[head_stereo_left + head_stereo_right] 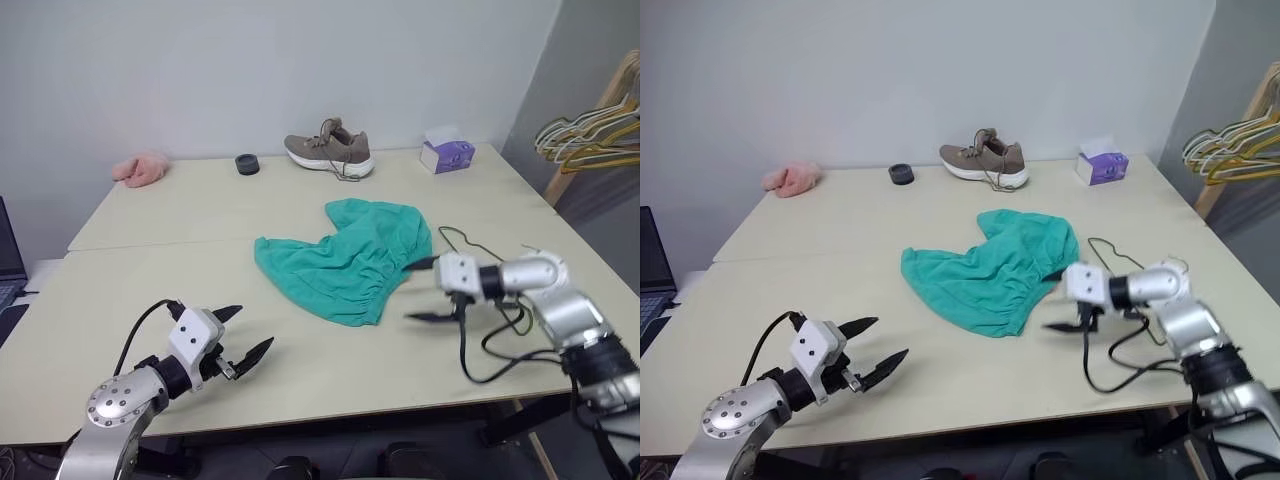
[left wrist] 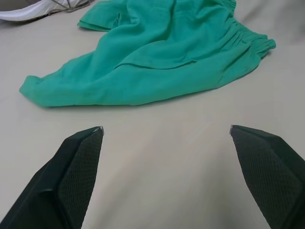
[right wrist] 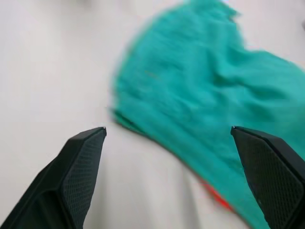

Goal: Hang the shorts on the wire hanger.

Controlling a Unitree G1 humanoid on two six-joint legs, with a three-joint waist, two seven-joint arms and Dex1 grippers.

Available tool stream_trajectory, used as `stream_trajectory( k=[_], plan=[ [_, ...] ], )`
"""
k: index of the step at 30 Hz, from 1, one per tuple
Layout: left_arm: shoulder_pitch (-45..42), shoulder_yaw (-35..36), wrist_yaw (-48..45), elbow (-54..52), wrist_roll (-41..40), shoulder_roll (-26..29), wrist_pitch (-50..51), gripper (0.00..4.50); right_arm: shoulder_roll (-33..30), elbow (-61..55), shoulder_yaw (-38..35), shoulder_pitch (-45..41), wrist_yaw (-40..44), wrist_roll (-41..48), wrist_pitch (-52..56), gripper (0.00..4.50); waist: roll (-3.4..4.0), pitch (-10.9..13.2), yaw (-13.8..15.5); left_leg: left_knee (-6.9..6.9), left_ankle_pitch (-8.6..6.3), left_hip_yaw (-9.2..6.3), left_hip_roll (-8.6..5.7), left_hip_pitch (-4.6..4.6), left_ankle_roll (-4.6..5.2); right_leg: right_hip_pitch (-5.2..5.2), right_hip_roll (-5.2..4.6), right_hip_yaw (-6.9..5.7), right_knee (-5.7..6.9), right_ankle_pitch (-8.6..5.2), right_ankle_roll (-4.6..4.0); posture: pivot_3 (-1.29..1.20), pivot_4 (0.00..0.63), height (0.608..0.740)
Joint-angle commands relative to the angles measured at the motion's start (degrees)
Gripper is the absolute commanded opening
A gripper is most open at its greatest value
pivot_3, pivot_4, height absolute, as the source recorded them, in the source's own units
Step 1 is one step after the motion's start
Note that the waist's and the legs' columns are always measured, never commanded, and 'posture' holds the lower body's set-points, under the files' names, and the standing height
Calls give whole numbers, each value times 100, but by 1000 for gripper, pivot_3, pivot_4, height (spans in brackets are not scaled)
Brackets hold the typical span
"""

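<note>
The teal-green shorts (image 1: pixel 345 260) lie crumpled in the middle of the table (image 1: pixel 180 215), waistband toward the near right. The thin wire hanger (image 1: pixel 470 243) lies flat just right of them, partly behind my right arm. My right gripper (image 1: pixel 415 292) hovers open at the shorts' right edge, pointing left at them, nothing between its fingers. In the right wrist view the shorts (image 3: pixel 214 95) lie ahead of the open gripper (image 3: pixel 168 129), with a bit of orange drawstring (image 3: pixel 214 195). My left gripper (image 1: pixel 252 330) is open near the front left, short of the shorts (image 2: pixel 157 57).
Along the far edge sit a pink fluffy cloth (image 1: pixel 140 168), a small black round object (image 1: pixel 247 164), a brown shoe (image 1: pixel 330 150) and a purple tissue box (image 1: pixel 447 152). A bunch of pale and yellow hangers (image 1: pixel 590 135) hangs beyond the table's right side.
</note>
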Motion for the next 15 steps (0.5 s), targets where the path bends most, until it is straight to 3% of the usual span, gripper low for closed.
stream_trajectory(
  k=[1, 15],
  plan=[
    [-1, 81, -210, -215, -243, 159, 125, 4500, 134, -587, 170, 63, -292, -315, 229, 4465, 0, 0, -20, 2, 0, 4, 0, 2, 0, 1, 0, 0, 0, 4, 1, -142, 0, 740],
    [163, 26, -283, -930, -400, 448, 822, 4500, 1246, 169, 1036, -400, -1093, -1487, 876, 4465, -7, -3, -7, 2, 2, -2, 9, 30, -1, 25, 12, -1, -3, 10, -4, -126, 0, 740]
  ],
)
